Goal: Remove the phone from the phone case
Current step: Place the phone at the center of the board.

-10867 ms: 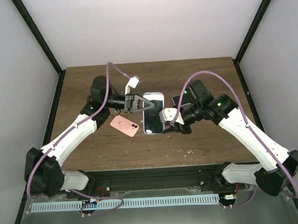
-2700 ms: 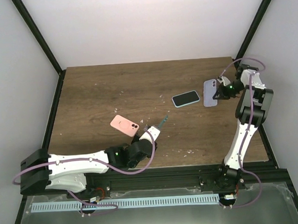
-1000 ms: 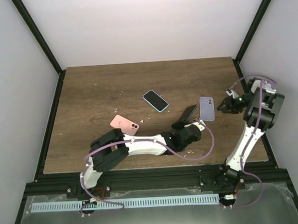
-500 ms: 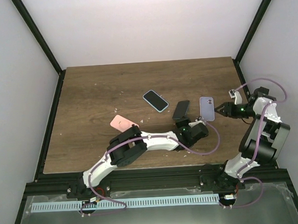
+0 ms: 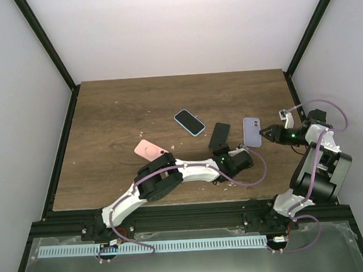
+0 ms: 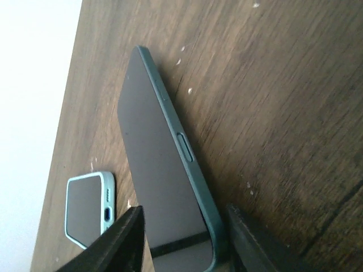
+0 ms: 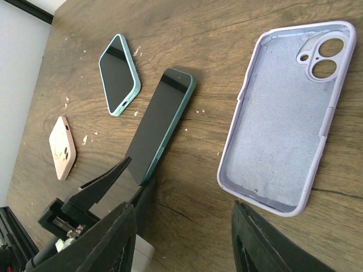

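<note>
Left gripper (image 6: 184, 209) is narrowly parted astride the phone's (image 6: 153, 164) near end. The phone lies flat, stretching away from it. Right gripper (image 7: 182, 205), half open and empty, has the case (image 7: 278, 124) just ahead.

Wooden table (image 5: 119, 109) under dark phone (image 5: 219, 135), lilac case (image 5: 252, 131), teal phone (image 5: 189, 122), pink phone (image 5: 152, 151)
</note>
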You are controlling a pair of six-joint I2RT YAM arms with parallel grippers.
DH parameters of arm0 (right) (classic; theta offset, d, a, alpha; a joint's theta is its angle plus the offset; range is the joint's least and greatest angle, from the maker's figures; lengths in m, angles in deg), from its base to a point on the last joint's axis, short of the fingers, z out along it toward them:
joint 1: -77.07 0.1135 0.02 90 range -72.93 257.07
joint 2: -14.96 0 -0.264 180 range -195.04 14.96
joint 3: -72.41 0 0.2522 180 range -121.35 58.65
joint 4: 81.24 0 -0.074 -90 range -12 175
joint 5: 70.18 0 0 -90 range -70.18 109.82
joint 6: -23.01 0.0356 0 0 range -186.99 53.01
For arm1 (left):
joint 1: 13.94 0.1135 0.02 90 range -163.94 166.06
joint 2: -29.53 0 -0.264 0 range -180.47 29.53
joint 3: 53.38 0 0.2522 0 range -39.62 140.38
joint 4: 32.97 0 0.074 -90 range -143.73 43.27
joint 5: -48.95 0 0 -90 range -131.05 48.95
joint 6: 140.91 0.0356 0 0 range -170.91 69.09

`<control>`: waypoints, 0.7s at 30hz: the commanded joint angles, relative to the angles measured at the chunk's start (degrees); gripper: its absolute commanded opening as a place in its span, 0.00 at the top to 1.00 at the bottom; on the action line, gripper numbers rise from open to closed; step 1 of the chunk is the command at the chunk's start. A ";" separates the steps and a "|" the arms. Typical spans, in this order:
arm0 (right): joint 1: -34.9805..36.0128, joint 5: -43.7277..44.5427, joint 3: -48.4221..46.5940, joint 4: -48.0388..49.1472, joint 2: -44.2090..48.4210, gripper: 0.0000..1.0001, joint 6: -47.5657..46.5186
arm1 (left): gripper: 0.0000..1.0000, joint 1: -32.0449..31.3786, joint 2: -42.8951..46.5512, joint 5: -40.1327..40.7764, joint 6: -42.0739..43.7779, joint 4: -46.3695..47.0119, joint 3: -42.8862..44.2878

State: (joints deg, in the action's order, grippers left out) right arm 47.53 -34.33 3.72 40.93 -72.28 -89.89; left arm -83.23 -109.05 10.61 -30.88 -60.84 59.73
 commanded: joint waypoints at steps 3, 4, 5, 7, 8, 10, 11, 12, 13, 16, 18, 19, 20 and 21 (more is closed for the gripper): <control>0.01 -2.35 0.18 1.24 1.37 0.53 0.42 | 0.45 0.04 2.27 -2.45 -6.55 -0.47 1.38; 0.01 -2.49 0.30 1.22 1.37 0.53 0.40 | 0.41 0.04 3.15 -3.08 -7.67 -0.17 0.59; -0.01 -2.76 0.23 1.08 1.31 0.53 0.26 | 0.37 0.08 4.20 -3.95 -9.00 0.29 -0.38; 0.01 -3.05 0.12 0.86 1.13 0.53 -0.03 | 0.32 0.20 6.48 -5.79 -11.92 0.00 -2.02; 0.01 -3.26 0.11 0.76 1.11 0.53 -0.18 | 0.31 0.26 8.23 -6.86 -13.38 -0.76 -2.70; 0.01 -3.73 -0.09 0.39 1.27 0.53 -0.77 | 0.28 0.26 11.20 -9.21 -17.20 -2.94 -3.96; -0.01 -3.63 -0.35 0.47 1.64 0.53 -1.20 | 0.27 0.28 13.15 -10.41 -19.33 -4.25 -4.83; 0.12 -3.18 -0.76 0.66 2.30 0.52 -1.33 | 0.27 0.30 15.56 -12.04 -21.95 -5.57 -6.49; 0.60 -2.18 -1.05 1.21 3.25 0.51 -1.48 | 0.26 0.30 18.30 -14.11 -24.71 -6.39 -8.65; 5.59 3.65 -3.32 2.14 6.01 0.43 -2.16 | 0.23 0.30 28.34 -17.68 -31.99 -6.53 -17.33; 10.62 7.78 -5.88 2.35 6.97 0.40 -2.11 | 0.23 0.39 34.85 -19.78 -35.78 -6.68 -24.04; 12.98 9.05 -7.09 2.48 7.06 0.40 -1.93 | 0.23 0.46 37.97 -20.89 -37.59 -7.19 -26.80; 15.42 10.43 -8.45 2.62 6.90 0.40 -1.80 | 0.23 0.40 40.56 -22.01 -39.94 -8.25 -29.30; 17.91 12.04 -9.71 2.79 6.44 0.40 -1.38 | 0.23 0.39 43.24 -22.90 -41.68 -9.94 -31.48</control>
State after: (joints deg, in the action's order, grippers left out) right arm 57.46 -29.13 0.04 41.91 -67.08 -90.72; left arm -83.19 -73.58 -6.27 -61.07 -66.20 35.71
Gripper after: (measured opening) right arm 0.602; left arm 0.774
